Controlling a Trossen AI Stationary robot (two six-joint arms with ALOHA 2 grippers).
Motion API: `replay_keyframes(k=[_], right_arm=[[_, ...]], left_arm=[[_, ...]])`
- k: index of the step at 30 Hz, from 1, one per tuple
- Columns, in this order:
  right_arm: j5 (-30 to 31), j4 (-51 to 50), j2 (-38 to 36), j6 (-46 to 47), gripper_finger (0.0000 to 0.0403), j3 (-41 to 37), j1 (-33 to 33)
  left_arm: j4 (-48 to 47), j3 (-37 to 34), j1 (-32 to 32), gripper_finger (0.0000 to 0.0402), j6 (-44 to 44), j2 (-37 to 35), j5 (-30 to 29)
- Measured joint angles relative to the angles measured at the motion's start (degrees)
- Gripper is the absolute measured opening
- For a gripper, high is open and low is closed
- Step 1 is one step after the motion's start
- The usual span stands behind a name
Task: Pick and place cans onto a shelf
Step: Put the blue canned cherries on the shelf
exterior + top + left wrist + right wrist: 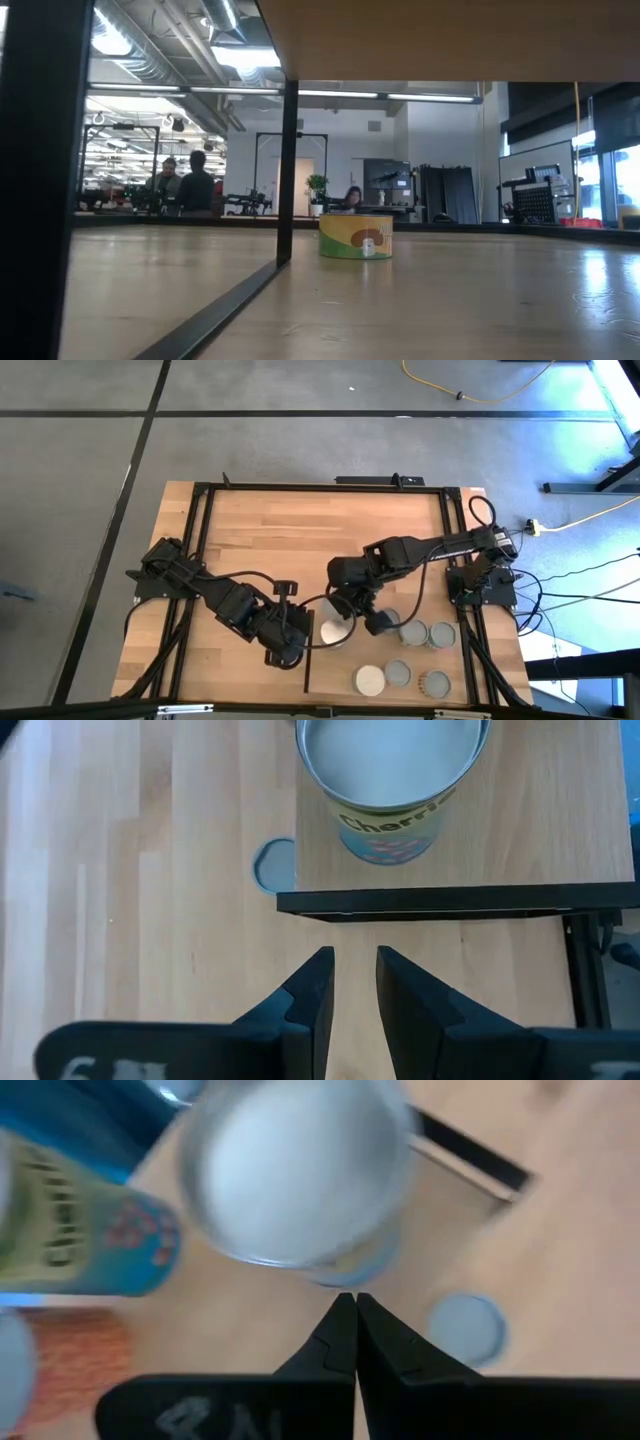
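left gripper point(352, 982): mine on the left sits around 7 o'clock on the table in the high view, fingers point(312, 995) a little apart with bare wood in the gap, grasping nothing, nose just short of the shelf's dark edge strip

right gripper point(355, 1330): reaches in from 3 o'clock toward table centre, fingers clenched tip to tip, nothing between them, hovering over a white-topped can point(295, 1175)

shelf point(540, 830): pale wood panel with a thin dark front edge point(450, 901), raised above the plank tabletop point(300, 530); in the low view I'm looking under it

labels: the can on the shelf point(395, 780) has a green-yellow wrap and dark lettering I read as "Cherri...", rest curves out of sight; right wrist view shows another green-yellow label point(80, 1240) with writing too smeared for me to read, plus an orange-red can point(70, 1120) beside it

cans: loose cluster point(415, 655) at about 5 o'clock, grey and white tops, close together but not stacked; one grey top point(277, 866) peeks out under the shelf corner

lone can: a yellow-green one point(355, 237) stands upright by itself in the low view

open room: whole 12 o'clock half of the table is bare planks, lots of swing space; tight bit is between the two grippers near 6 o'clock

background: people point(185, 185) far off in the room
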Motion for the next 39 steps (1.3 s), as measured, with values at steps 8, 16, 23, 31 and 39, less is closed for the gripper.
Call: replay_keyframes(k=[8, 16, 23, 31, 39], right_arm=[[-3.9, 3.5, 1.9, -2.5, 0.0, 0.0, -1.7], [-11.6, 3.6, 2.2, -6.4, 0.0, 0.0, -1.8], [-15.8, 4.1, 2.2, -7.6, 0.0, 0.0, -1.3], [-13.1, 5.5, 2.2, -6.9, 0.0, 0.0, -0.6], [-10.0, 6.5, 2.7, -4.6, 0.0, 0.1, -1.6]], left_arm=[[0.0, 0.0, 0.0, 0.0071, -0.3, 0.0, 0.0], [0.0, 0.0, 0.0, 0.0071, -1.1, 0.0, 0.0], [0.0, 0.0, 0.0, 0.0071, -1.0, 0.0, 0.1], [-0.1, 0.0, 0.0, 0.0071, -1.0, 0.0, 0.0], [-0.1, 0.0, -0.2, 0.0071, -1.3, 0.0, 0.0]])
